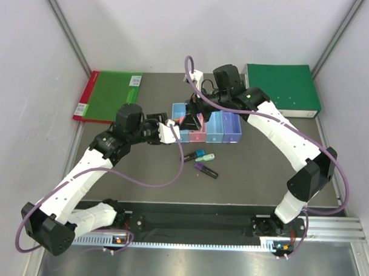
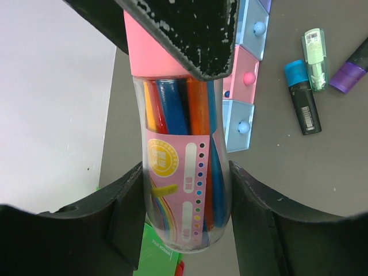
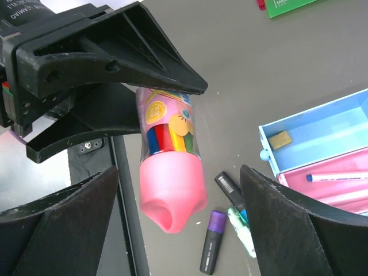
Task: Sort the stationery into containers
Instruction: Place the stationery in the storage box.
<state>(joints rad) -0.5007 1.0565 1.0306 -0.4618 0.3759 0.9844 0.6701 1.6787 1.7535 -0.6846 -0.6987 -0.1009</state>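
Left wrist view showed the left claw [image 2: 187,210] clamped on a pink-capped tube of pens [image 2: 183,167], held above the counter [image 2: 322,190] near the bins [image 2: 244,69]. Right claw [image 3: 178,224] gaped open. Smooth plastic looked slippery; best gripped mid-body.

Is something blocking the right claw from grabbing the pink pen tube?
Nothing visible does. The pink pen tube, held by the left gripper, already sits between the open fingers of the right gripper.
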